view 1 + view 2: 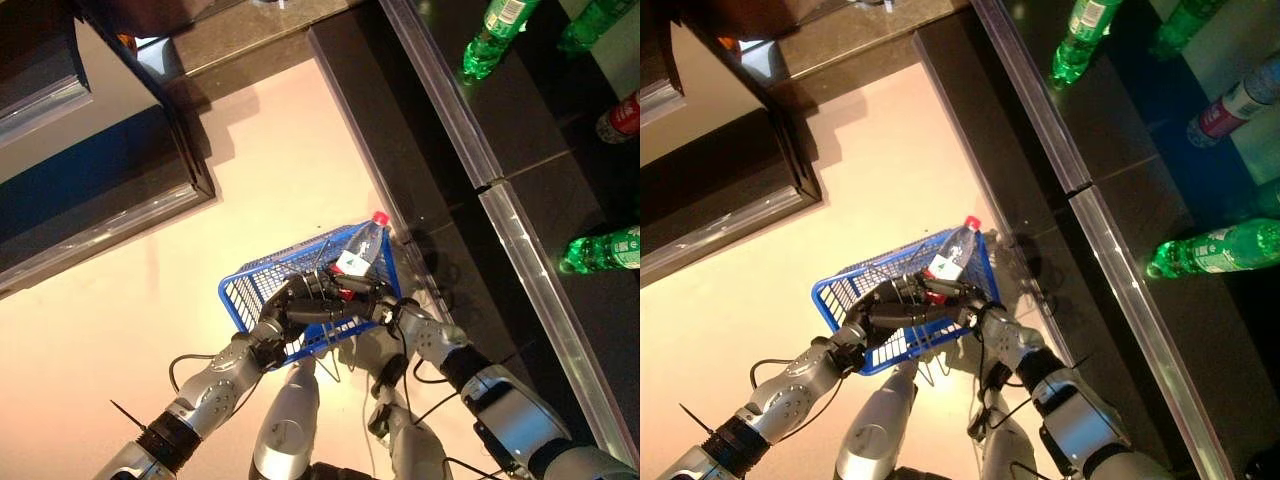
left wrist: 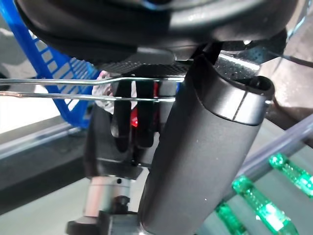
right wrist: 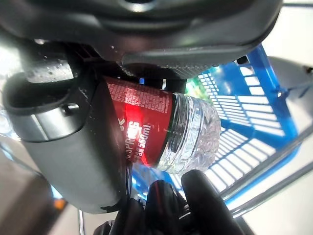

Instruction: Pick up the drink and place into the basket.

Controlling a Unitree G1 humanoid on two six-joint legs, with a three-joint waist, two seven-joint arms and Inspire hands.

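Note:
The drink [image 1: 362, 245] is a clear bottle with a red cap and a red and white label [image 3: 146, 122]. My right hand [image 1: 392, 308] is shut on it, thumb and fingers wrapped round the labelled part. The bottle is held tilted above the blue wire basket [image 1: 248, 290], with its cap end over the far corner. My left hand [image 1: 300, 300] is curled round the basket's thin wire handle [image 2: 58, 88] and holds the basket above the pale floor. In the head views the two hands nearly touch over the basket.
To my right is a dark shelf behind a metal rail [image 1: 520, 250]. Green bottles [image 1: 495, 35] [image 1: 600, 250] and a red-labelled bottle [image 1: 622, 115] lie on it. A dark cabinet [image 1: 90, 180] stands at the upper left.

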